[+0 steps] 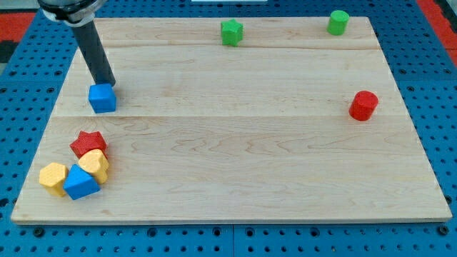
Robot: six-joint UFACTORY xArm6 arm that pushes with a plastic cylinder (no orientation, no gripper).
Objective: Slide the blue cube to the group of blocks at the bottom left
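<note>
The blue cube — small, bright, glossy — sits near the wooden board's left edge, above the bottom-left group: red star, yellow heart, yellow block, blue block. My tip — a bare rod, no fingers — touches its top-right edge.

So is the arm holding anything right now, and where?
Nothing is held. My tip only touches the blue cube at its top edge.

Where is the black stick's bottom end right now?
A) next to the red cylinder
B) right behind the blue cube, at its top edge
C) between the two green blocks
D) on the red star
B: my tip sits at the blue cube's upper edge, at the view's left, far from the red cylinder.
</note>
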